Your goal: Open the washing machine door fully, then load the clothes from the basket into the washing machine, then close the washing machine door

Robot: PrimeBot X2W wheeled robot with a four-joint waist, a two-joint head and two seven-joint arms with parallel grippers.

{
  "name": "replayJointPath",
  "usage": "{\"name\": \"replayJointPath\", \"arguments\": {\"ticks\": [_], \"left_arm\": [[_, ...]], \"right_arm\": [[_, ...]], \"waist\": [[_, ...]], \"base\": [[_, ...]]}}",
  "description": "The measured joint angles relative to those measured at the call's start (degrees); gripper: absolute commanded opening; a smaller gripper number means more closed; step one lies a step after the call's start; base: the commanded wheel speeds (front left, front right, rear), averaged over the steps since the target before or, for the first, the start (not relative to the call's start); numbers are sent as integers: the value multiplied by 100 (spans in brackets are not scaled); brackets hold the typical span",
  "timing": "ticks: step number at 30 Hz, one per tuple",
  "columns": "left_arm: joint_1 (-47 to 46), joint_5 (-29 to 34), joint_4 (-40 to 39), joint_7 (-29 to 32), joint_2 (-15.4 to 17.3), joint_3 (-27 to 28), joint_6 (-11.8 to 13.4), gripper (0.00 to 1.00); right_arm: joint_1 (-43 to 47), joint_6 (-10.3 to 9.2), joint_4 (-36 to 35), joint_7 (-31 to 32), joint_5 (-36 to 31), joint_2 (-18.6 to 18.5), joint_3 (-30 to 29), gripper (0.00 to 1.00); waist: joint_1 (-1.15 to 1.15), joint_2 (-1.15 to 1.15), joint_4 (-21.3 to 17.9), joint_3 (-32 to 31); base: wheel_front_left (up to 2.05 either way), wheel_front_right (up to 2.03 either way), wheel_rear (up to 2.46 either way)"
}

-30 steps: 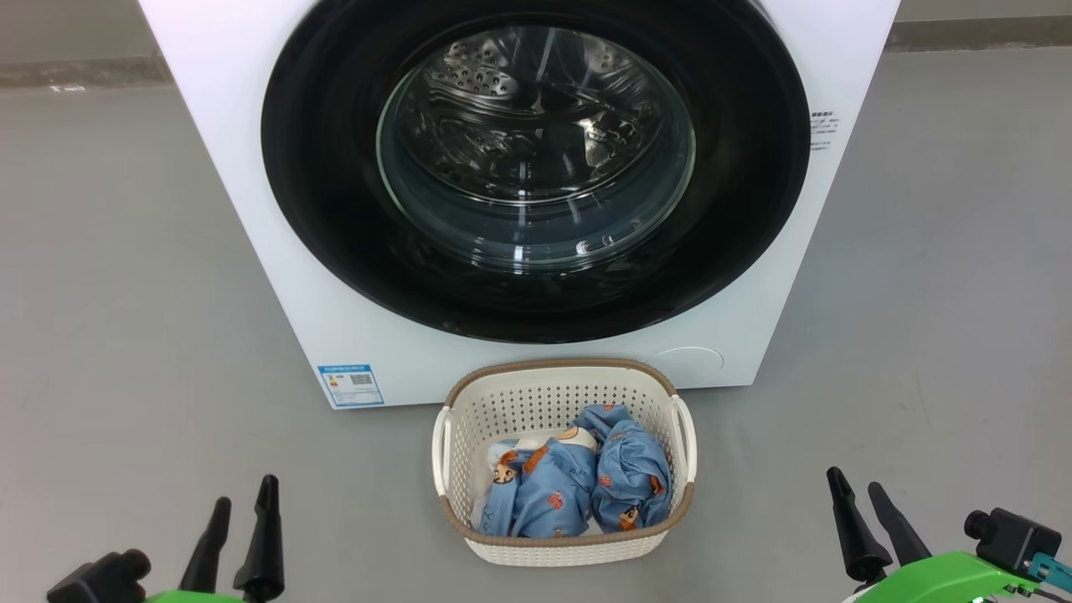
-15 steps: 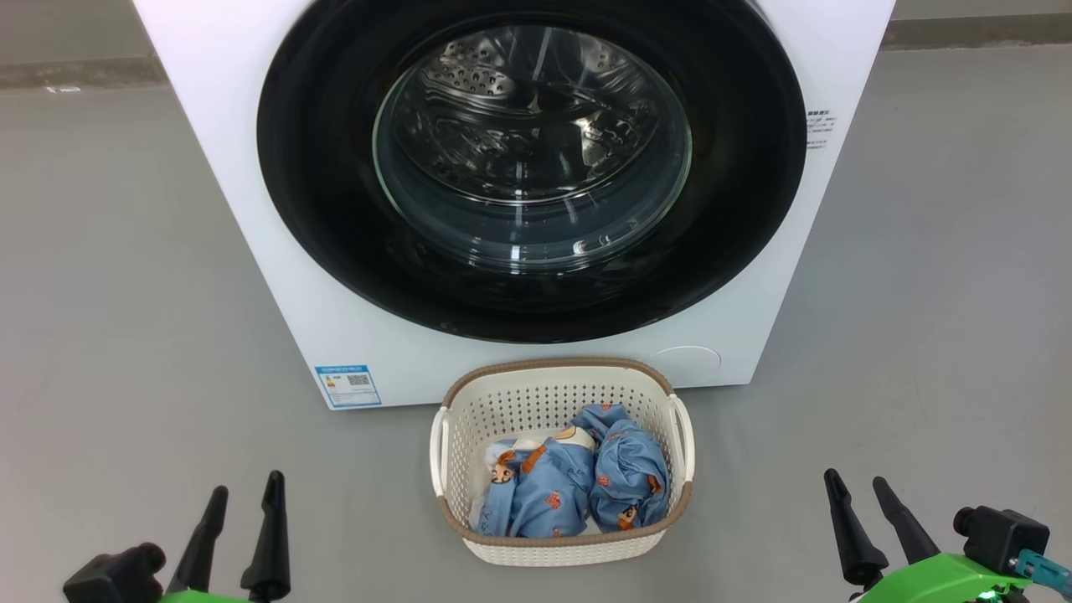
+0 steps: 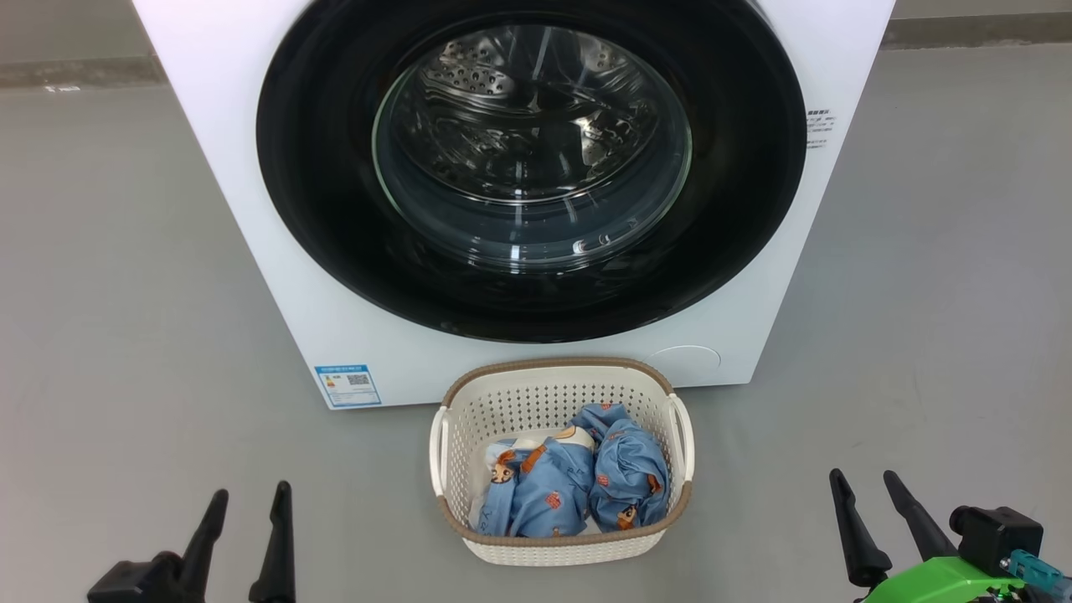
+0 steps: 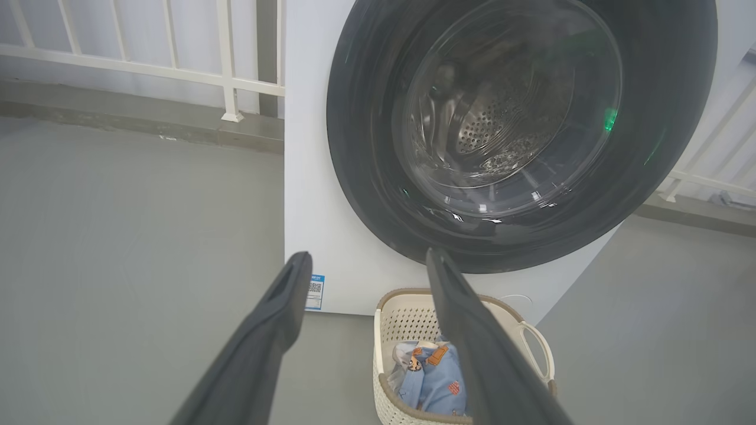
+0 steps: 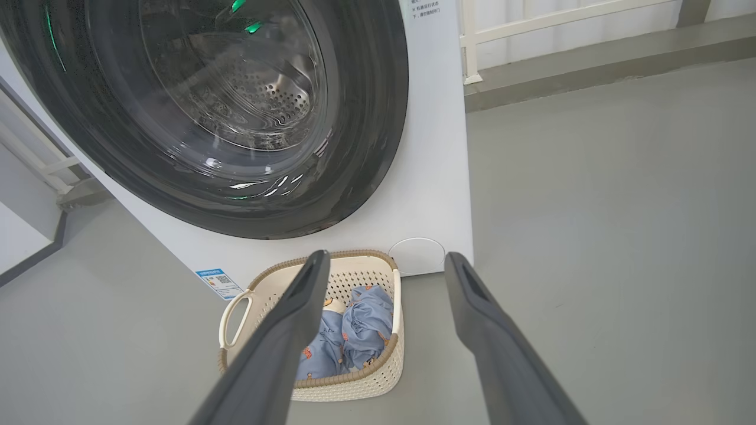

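1. White washing machine (image 3: 352,339), glossy black-rimmed washing machine door (image 3: 318,167), blue label (image 3: 347,385).
2. Cream-white perforated basket (image 3: 536,406), brown woven-look rim (image 3: 557,365).
3. Light blue clothes (image 3: 624,473), orange-and-brown cartoon print.
4. Dark-fingered, green-bodied right claw (image 3: 863,474); grey floor (image 3: 126,335).

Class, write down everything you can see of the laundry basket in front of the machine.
The basket is a small, cream-white rounded rectangle of perforated plastic, with a brown woven-look rim and a looped handle on each side. It stands upright on the grey floor, close in front of the washing machine. It holds crumpled light blue clothes, which lie below its rim.
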Motion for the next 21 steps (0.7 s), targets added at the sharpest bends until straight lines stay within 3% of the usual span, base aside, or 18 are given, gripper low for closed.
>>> {"name": "replayJointPath", "arguments": {"ticks": [13,21], "left_arm": [[29,798,-25,-204,5,18,-1,100],[32,971,-34,-285,5,86,-2,100]], "right_arm": [[5,0,15,-226,-808,-27,-89,100],[12,0,18,-281,-1088,-27,-167,100]], "waist": [[0,0,-17,-8],[0,0,-14,-18]], "base": [[0,0,0],[0,0,0]]}}
